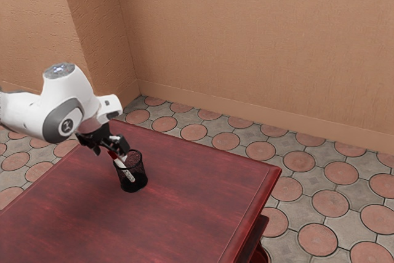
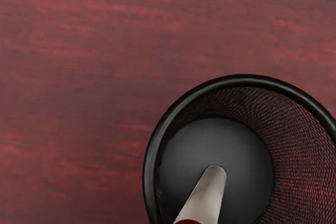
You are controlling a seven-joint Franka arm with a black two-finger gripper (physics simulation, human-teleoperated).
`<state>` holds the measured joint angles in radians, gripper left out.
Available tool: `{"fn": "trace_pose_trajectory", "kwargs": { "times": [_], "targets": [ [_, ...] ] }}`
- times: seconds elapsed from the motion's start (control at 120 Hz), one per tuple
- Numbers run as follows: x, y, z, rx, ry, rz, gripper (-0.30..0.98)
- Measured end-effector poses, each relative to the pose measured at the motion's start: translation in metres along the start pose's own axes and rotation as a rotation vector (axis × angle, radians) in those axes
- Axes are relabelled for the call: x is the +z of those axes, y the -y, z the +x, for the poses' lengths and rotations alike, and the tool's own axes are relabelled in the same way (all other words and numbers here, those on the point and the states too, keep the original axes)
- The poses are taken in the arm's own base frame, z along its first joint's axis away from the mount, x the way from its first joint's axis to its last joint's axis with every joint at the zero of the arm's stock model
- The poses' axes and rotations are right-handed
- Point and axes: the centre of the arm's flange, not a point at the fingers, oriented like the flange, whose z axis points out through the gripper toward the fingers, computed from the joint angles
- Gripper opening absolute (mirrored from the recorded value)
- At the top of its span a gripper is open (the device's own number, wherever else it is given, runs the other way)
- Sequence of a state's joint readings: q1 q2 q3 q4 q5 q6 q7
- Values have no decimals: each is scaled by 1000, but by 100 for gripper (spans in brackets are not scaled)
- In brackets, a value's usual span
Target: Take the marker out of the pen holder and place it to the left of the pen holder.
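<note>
My gripper (image 1: pixel 112 151) is low over the left side of the pen holder in the exterior view, its two black fingers apart. The black mesh pen holder (image 1: pixel 133 182) stands upright on the table. Leaning inside it, the white marker (image 1: pixel 125 169) has its red upper end projecting past the rim, up between the open fingers. In the wrist view the pen holder (image 2: pixel 211 139) is seen from above, and the marker (image 2: pixel 206 198) slants across its dark bottom, with a bit of red at the view's lower edge.
The dark red wooden table (image 1: pixel 184 214) extends around the holder, its far edge running toward a corner at the exterior view's right. Beyond lie a floor of round tiles (image 1: pixel 317 238) and a tan wall (image 1: pixel 258 47).
</note>
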<state>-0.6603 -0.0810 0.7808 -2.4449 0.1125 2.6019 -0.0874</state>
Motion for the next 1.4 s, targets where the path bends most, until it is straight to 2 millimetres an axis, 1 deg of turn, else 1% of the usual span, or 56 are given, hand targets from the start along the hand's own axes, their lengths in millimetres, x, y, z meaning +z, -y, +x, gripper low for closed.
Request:
{"fn": "trace_pose_trajectory", "kwargs": {
  "times": [0.075, 0.108, 0.192, 0.35, 0.417, 0.508, 0.675, 0.742, 0.833, 0.908, 0.975, 1.025, 1.067, 1.108, 1.142, 1.158, 1.175, 1.217, 1.25, 1.283, 1.333, 1.4],
  "targets": [
    [1, 0, 0, -3, -1, 1, 66],
    [2, 0, -1, -4, 0, 1, 64],
    [1, -1, -1, -4, -5, -3, 53],
    [-3, -16, 0, 23, -17, -15, 28],
    [-3, -15, 0, 20, -18, -16, 18],
    [-3, -8, 0, 6, -19, -15, 7],
    [-4, -7, 1, 1, -23, -16, -2],
    [-9, -9, 2, 2, -32, -23, -4],
    [-25, -16, 4, 12, -63, -56, -5],
    [-44, -14, 6, 6, -90, -88, -6],
    [-75, -14, 5, 9, -118, -103, -7],
    [-98, -10, 4, 6, -136, -98, -7],
    [-115, -5, 3, -2, -146, -89, -8],
    [-126, 4, 2, -18, -148, -77, -7],
    [-132, 20, 4, -44, -145, -64, -7],
    [-131, 30, 4, -62, -138, -54, -7],
    [-129, 42, 4, -83, -128, -45, -7],
    [-117, 68, 2, -129, -89, -21, -7],
    [-107, 84, -1, -148, -63, 0, -8],
    [-97, 95, -4, -157, -44, 20, -8],
    [-79, 105, -7, -161, -17, 37, -8],
    [-54, 109, -10, -151, 3, 37, -8]
  ]
}}
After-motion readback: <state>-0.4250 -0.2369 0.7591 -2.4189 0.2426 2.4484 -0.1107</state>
